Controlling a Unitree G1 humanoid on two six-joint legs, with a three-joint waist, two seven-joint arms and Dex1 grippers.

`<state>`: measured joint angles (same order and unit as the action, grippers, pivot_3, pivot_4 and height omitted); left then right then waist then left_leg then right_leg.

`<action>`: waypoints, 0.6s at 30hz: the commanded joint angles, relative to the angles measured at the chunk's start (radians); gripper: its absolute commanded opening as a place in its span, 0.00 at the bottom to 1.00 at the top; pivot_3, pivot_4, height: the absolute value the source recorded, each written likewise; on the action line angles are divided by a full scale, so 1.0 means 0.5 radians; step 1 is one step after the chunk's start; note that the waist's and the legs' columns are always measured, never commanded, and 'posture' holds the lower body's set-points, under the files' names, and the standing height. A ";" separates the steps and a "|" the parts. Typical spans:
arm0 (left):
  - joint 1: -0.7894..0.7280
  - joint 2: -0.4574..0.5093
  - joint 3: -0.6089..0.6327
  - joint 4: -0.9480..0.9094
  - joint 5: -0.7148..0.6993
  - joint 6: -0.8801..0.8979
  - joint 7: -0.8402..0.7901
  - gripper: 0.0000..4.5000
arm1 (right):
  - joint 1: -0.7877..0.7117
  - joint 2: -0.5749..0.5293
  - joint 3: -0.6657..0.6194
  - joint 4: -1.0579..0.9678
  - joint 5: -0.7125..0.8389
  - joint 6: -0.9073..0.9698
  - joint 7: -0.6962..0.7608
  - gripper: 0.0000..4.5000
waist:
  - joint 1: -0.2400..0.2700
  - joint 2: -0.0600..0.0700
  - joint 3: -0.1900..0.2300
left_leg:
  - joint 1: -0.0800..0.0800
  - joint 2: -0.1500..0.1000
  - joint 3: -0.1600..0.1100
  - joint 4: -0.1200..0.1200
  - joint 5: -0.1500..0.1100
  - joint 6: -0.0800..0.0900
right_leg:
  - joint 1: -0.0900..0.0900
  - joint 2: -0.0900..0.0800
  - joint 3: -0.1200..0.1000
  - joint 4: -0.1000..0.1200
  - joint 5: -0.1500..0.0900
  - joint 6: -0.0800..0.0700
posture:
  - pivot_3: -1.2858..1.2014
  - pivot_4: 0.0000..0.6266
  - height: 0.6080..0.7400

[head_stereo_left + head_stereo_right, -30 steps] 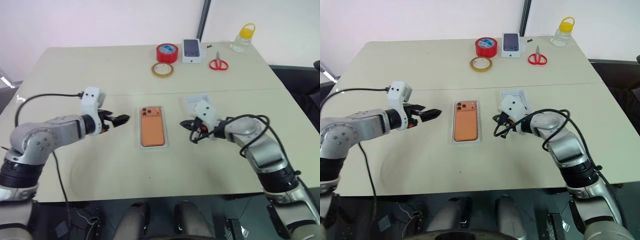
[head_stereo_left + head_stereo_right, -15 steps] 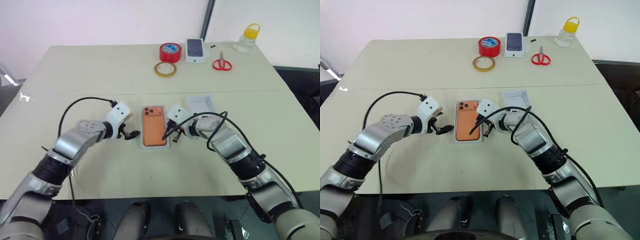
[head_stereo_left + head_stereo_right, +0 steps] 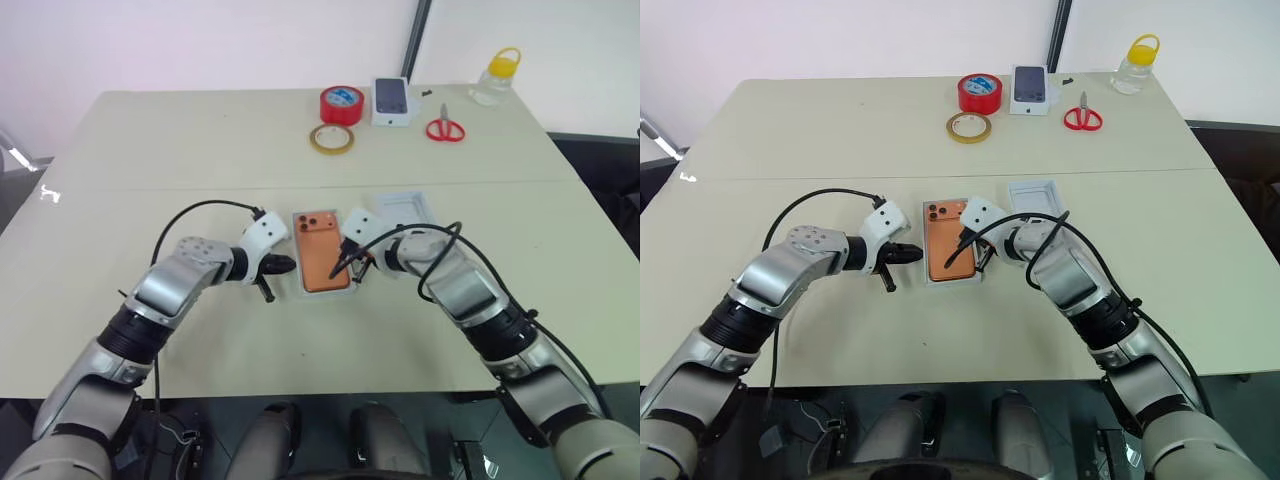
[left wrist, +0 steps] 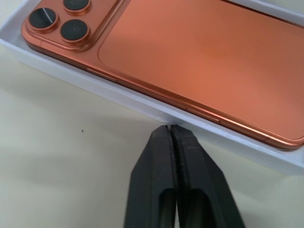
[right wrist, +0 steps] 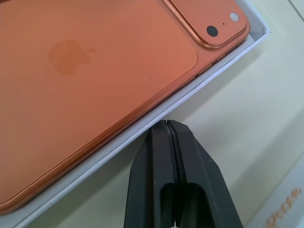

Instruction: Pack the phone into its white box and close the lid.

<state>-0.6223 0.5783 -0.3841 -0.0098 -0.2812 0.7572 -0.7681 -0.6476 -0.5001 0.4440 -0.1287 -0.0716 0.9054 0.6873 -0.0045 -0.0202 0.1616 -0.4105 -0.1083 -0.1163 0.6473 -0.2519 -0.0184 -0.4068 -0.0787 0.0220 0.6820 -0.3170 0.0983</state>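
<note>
The surface (image 3: 150,150) carries all items; its near half and both side edges offer wide free room for arm travel. The far edge is occupied by a red tape roll (image 3: 341,103), a tan tape ring (image 3: 329,139), a small printed box (image 3: 391,101), scissors (image 3: 441,129) and a bottle (image 3: 494,75).

At mid-surface the white box (image 3: 352,291) is seen with the phone (image 3: 323,264) lying inside, back up; packing is judged done. The lid (image 3: 408,208) lies just beyond it toward the right edge, not yet fitted; closing remains.

The left claw (image 4: 171,130) is pressed together, empty, at the box's left wall. The right claw (image 5: 167,125) is likewise pressed together, empty, at the right wall. Room beside the box is tight.
</note>
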 commanded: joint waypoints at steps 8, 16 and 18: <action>-0.096 -0.298 -0.226 -0.115 0.045 0.063 -0.268 0.02 | 0.234 -0.225 -0.088 -0.592 0.113 0.261 0.127 0.00 | 0.029 0.000 0.000 | 0.000 0.000 0.000 0.000 -0.001 0.001 | 0.000 0.000 0.000 -0.001 0.000 0.000 | 0.52 0.24 1.00; -0.117 -0.422 -0.299 -0.129 0.097 0.107 -0.345 0.02 | 0.412 -0.398 -0.205 -0.863 0.174 0.458 0.125 0.00 | 0.034 0.000 0.000 | 0.000 0.000 0.001 0.001 -0.002 0.004 | 0.003 -0.001 0.000 -0.003 0.000 0.001 | 0.52 0.24 1.00; -0.108 -0.428 -0.304 -0.146 0.104 0.113 -0.360 0.02 | 0.439 -0.423 -0.214 -0.895 0.187 0.484 0.117 0.00 | 0.032 0.000 0.000 | 0.000 0.000 0.001 0.001 -0.002 0.004 | 0.003 -0.001 0.000 -0.003 0.000 0.001 | 0.52 0.24 1.00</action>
<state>-0.6735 0.4079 -0.4932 -0.0313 -0.2067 0.8199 -0.9172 -0.4267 -0.7284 0.3264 -0.4955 -0.0296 1.1561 0.7222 0.0118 -0.0202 0.1615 -0.4105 -0.1079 -0.1158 0.6478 -0.2530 -0.0164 -0.4057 -0.0788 0.0222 0.6806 -0.3172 0.0986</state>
